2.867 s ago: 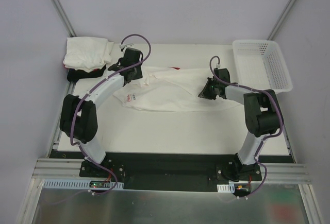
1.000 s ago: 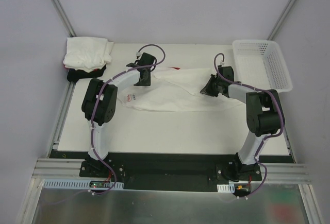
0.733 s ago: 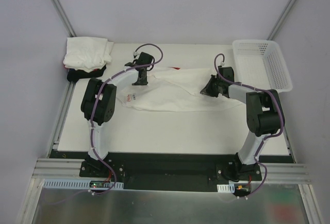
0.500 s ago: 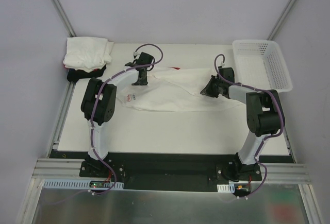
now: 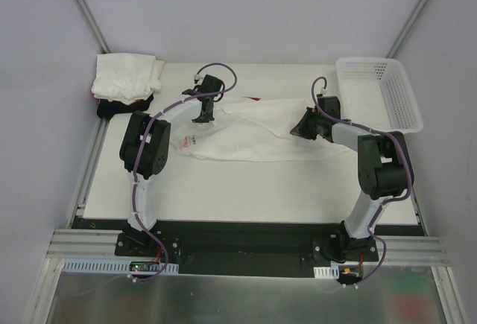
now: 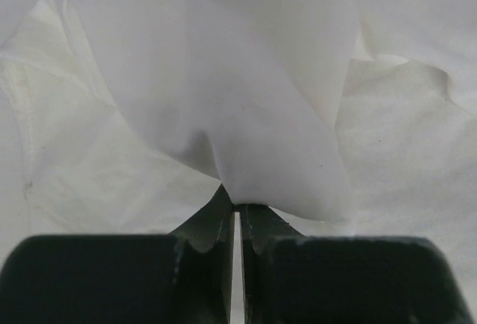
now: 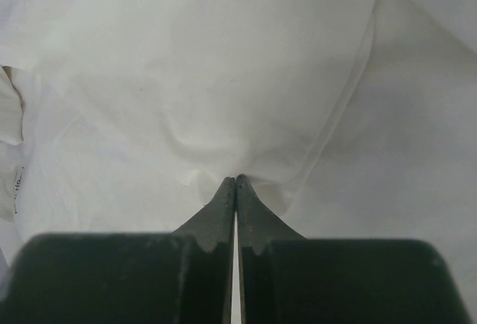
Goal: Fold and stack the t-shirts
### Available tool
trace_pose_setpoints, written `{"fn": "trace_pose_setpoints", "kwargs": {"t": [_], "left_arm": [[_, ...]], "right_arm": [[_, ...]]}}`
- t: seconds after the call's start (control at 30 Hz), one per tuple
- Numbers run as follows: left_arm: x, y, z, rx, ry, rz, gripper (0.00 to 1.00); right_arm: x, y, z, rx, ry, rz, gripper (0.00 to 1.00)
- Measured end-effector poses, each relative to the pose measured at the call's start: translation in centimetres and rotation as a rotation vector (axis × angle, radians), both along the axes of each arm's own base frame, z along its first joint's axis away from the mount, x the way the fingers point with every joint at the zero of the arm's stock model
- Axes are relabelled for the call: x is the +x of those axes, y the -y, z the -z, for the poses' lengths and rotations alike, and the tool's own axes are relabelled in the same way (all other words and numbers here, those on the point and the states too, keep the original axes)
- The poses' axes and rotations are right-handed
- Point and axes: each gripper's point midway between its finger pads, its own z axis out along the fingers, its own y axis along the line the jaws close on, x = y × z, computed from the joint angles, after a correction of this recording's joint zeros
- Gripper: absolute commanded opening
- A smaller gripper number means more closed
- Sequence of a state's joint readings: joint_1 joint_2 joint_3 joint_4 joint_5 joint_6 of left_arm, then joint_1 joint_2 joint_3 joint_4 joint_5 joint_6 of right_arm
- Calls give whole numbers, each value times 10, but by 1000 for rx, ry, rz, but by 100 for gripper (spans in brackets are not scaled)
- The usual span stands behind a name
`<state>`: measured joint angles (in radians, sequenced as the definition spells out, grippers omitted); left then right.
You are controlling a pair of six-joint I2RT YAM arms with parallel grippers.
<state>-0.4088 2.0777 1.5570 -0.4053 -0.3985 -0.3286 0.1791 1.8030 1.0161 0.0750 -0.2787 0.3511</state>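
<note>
White table (image 5: 246, 190); spread white t-shirt (image 5: 253, 139) mid-far; shirt stack (image 5: 125, 78) far-left; basket (image 5: 364, 60) far-right

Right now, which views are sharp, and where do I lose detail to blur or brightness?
Top external: even light, sharp, but the white t-shirt barely stands out from the pale table. Left wrist: the left gripper is a dark silhouette, the pinched cloth near it soft. Right wrist: the right gripper equally dark, folds faint.

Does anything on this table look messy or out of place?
The white shirt in the middle lies crumpled and twisted, pinched by the left gripper and right gripper. A red patch peeks out at its far edge.
</note>
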Motion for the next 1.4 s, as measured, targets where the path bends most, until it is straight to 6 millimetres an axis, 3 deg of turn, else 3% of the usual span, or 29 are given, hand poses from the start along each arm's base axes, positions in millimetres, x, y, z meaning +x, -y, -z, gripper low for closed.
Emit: {"fn": "trace_pose_setpoints", "kwargs": {"t": [0.23, 0.37, 0.47, 0.7, 0.8, 0.87, 1.2, 1.4], "left_arm": [[0, -1, -2, 5, 5, -4, 0], [2, -5, -20, 15, 40, -9, 0], [5, -8, -57, 15, 103, -6, 0], [21, -12, -186, -29, 369, -17, 0], [19, -16, -228, -44, 454, -20, 0], [14, -19, -244, -46, 485, -27, 0], [-15, -37, -283, -32, 538, -40, 0], [-41, -46, -330, -62, 637, -36, 0]], "right_arm": [[0, 0, 0, 1, 2, 2, 1], [1, 0, 0, 2, 2, 4, 1], [1, 0, -1, 1, 4, 6, 1], [3, 2, -14, -2, 35, 13, 1], [5, 4, -29, -13, 73, 22, 1], [4, 6, -44, -22, 105, 28, 1], [-6, 19, -122, -135, 302, 55, 1], [-14, 25, -179, -303, 437, 70, 1]]}}
